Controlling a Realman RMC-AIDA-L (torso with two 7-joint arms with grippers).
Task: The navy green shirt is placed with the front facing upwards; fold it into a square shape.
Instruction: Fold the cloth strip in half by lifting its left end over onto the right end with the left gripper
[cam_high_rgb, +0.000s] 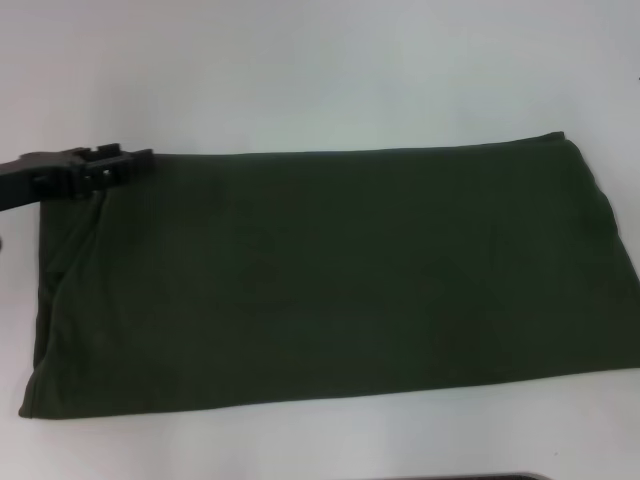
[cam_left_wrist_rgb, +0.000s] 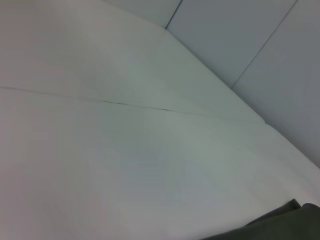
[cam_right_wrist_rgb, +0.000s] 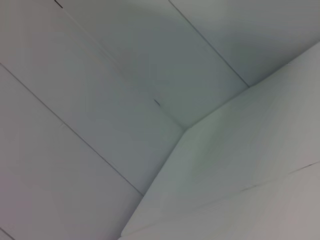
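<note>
Lying as a long band, the shirt (cam_high_rgb: 330, 275) is best halved from the far-left corner, where the left gripper (cam_high_rgb: 130, 165) rests; whether its fingers are closed cannot be told.

One shirt (cam_high_rgb: 330, 275), seemingly one gripper (cam_high_rgb: 125, 165)

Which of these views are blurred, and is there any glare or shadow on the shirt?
Head view: soft; the navy green shirt looks flat and dark, without glare; left gripper at its far-left corner. Left wrist view: hazy, pale table. Right wrist view: only pale surfaces.

A corner of the navy green shirt (cam_left_wrist_rgb: 280, 225) lies on the white table (cam_left_wrist_rgb: 125, 160).
</note>
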